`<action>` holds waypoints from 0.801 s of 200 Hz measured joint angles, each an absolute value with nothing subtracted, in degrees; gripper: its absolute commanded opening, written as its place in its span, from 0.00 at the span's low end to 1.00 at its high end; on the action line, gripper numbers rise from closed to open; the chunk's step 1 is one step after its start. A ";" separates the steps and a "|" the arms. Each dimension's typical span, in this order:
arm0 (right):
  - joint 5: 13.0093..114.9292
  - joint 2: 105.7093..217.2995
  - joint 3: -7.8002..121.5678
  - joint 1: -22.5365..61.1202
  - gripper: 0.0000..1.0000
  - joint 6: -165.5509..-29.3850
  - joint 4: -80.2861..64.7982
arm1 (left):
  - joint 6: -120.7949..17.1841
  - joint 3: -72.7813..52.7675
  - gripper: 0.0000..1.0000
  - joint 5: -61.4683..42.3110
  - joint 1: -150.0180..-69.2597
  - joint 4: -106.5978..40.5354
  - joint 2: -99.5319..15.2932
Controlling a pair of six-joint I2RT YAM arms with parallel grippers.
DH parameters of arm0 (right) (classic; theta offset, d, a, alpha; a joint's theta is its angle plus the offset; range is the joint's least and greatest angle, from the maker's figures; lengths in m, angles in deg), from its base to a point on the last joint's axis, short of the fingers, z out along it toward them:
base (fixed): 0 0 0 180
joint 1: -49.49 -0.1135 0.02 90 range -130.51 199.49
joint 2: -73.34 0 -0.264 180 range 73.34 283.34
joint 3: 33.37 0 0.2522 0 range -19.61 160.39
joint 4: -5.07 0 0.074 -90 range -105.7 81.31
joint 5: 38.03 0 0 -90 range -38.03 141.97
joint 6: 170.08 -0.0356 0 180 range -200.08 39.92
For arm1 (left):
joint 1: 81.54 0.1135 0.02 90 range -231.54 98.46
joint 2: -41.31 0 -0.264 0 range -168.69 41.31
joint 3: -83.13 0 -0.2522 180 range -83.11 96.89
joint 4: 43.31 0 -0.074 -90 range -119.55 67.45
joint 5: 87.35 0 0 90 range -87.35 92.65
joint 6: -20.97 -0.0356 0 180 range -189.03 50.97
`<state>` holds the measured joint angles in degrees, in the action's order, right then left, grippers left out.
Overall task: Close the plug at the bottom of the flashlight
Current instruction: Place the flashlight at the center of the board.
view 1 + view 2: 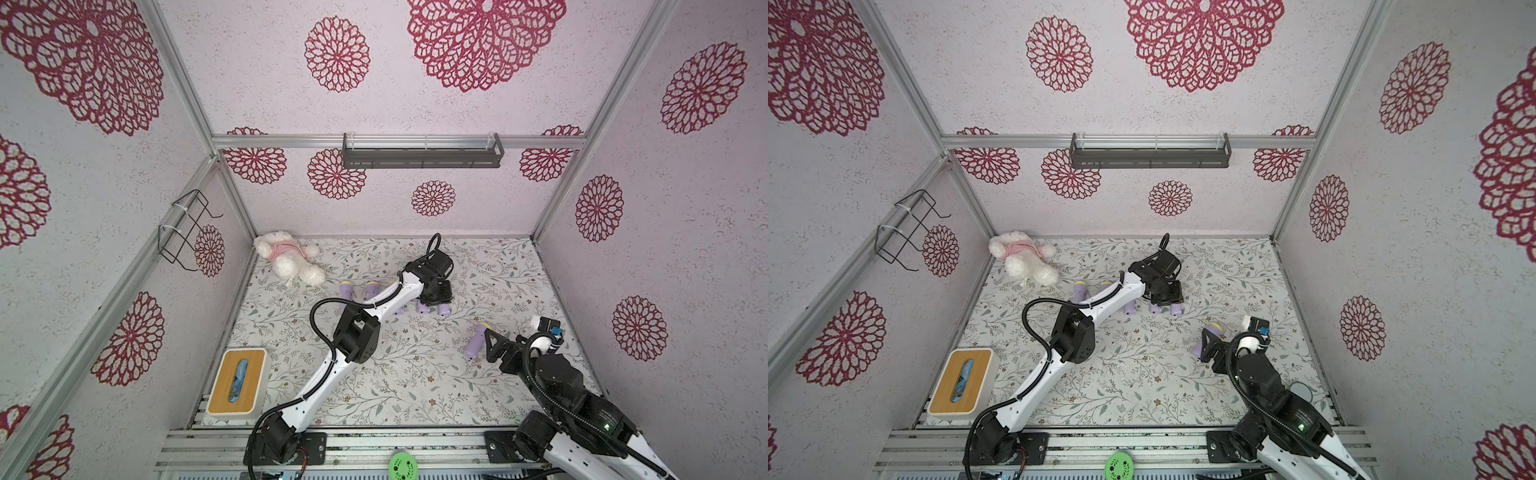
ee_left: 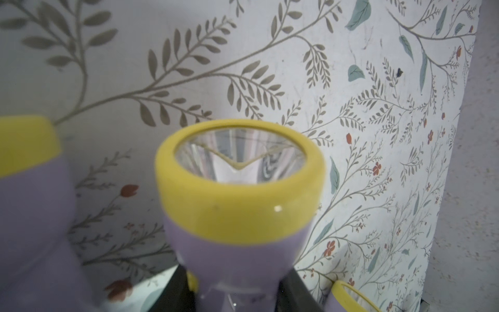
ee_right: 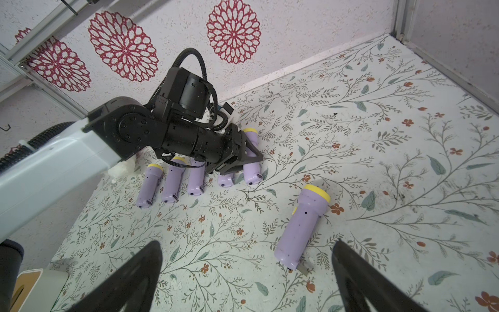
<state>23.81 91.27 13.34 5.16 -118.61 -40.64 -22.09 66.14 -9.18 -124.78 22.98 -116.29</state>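
The white desk printed with leaves and small flowers (image 1: 415, 374) carries a row of lavender plastic flashlights with yellow head rings (image 3: 172, 183). The left pincer (image 1: 436, 296) sits among them, clamped on the neck of one held flashlight (image 2: 240, 205), with a neighbour close on its left side only. The right pincer (image 3: 247, 243) hangs well above the desk with its fingers spread wide and nothing between them.

A lone lavender flashlight (image 3: 302, 229) lies flat just ahead of the right pincer, well apart from the row. Its base end is turned toward the pincer and its yellow head points away. It sits nearer one finger than the other, not centred in the gap. At its base a small grey plug flap (image 3: 303, 269) appears to stand out unseated, so this is probably the one to work on.

The round barrel would likely roll or slide if the flap were pushed by one finger alone. The sound approach is to centre the right pincer on the base, steady the barrel, and press the flap straight in along the barrel's length. The left pincer could brace the head end once it lets go of the flashlight in the row.
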 measured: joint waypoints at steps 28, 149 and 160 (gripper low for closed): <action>23.81 91.27 13.34 5.16 0.99 -118.61 -40.33 | -22.13 66.20 0.17 -9.45 -124.65 23.01 -116.33; 23.96 91.27 13.04 5.16 0.99 -118.67 -40.09 | -22.52 67.62 0.55 -9.91 -124.63 23.05 -116.68; 24.00 91.27 13.04 5.16 0.99 -118.67 -40.07 | -22.55 67.71 0.56 -9.91 -124.63 23.03 -116.68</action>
